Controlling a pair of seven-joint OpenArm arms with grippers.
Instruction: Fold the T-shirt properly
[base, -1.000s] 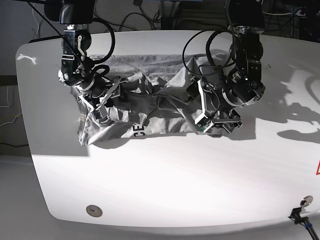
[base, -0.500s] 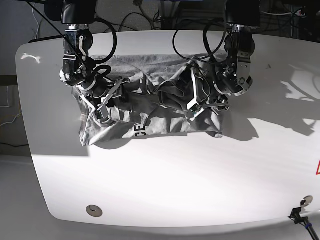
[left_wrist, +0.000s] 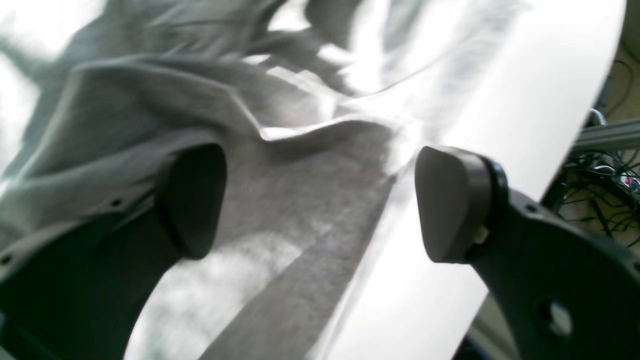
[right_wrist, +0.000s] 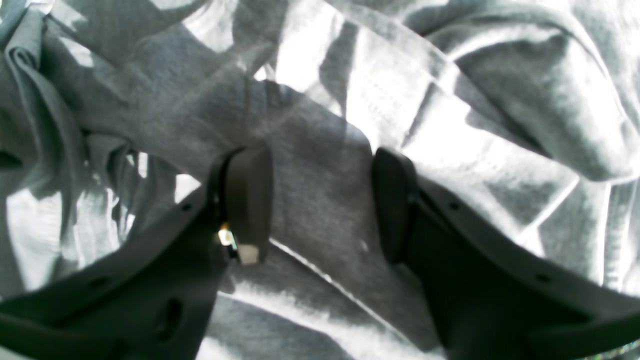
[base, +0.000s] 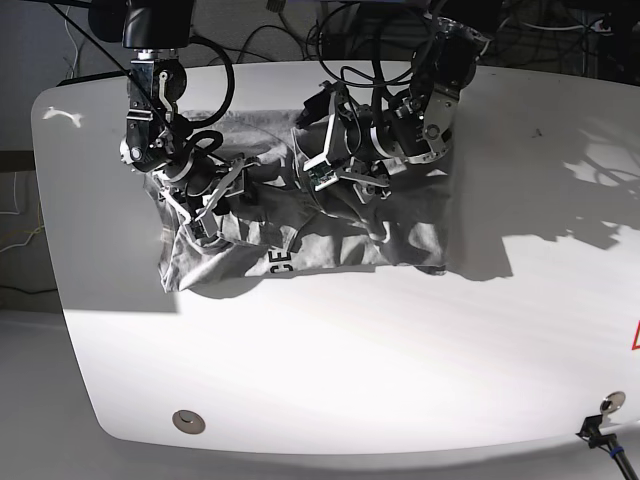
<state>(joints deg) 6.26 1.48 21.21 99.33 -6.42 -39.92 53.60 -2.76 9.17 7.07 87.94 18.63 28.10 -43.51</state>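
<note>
Mid-fold: T-shirt (base: 300, 215) bunched, upper centre. Left claw (left_wrist: 320, 200) spread, empty; right claw (right_wrist: 320, 200) half-spread over cloth. Next, you flatten it.

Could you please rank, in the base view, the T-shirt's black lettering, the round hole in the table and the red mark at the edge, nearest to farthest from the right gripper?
From the right gripper:
1. Black lettering, just below it on the T-shirt.
2. Round hole, near the table's front edge.
3. Red mark, at the far opposite edge.

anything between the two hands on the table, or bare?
Not bare. In the base view, bunched T-shirt cloth fills the stretch between the right hand and the left hand; no table shows there.
</note>
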